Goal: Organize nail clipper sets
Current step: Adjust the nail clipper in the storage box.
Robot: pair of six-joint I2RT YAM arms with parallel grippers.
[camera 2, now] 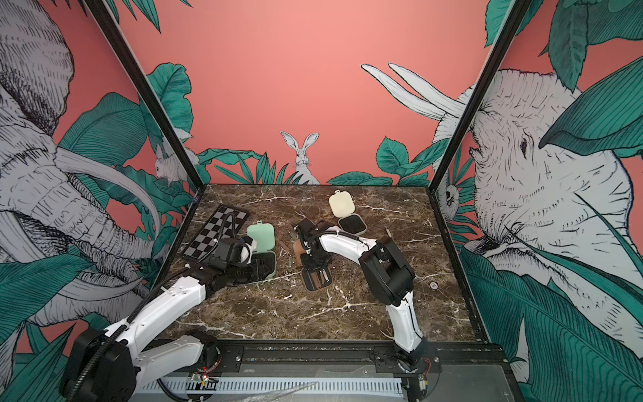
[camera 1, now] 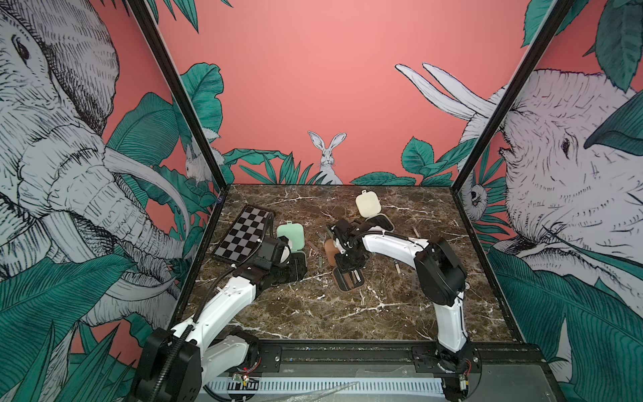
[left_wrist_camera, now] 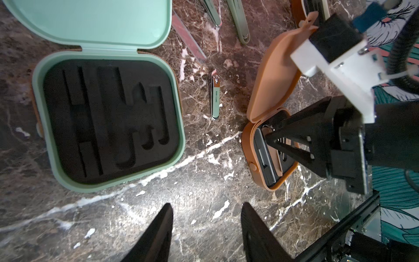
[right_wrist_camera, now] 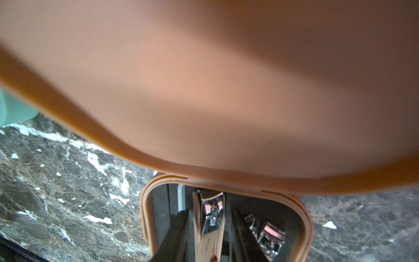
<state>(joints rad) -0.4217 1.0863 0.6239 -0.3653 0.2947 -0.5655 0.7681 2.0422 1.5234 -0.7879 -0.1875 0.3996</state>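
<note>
Marble table (camera 1: 330,306) | brown clipper (right_wrist_camera: 210,231) in case (right_wrist_camera: 146,217) | straddled by right end effector (right_wrist_camera: 209,212)

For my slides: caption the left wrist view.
Empty mint case beside a loose mint clipper; right gripper reaches into the brown case.

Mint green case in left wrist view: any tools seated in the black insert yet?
No, the black insert of the mint green case has every slot empty, and a mint clipper lies on the marble beside it.
</note>
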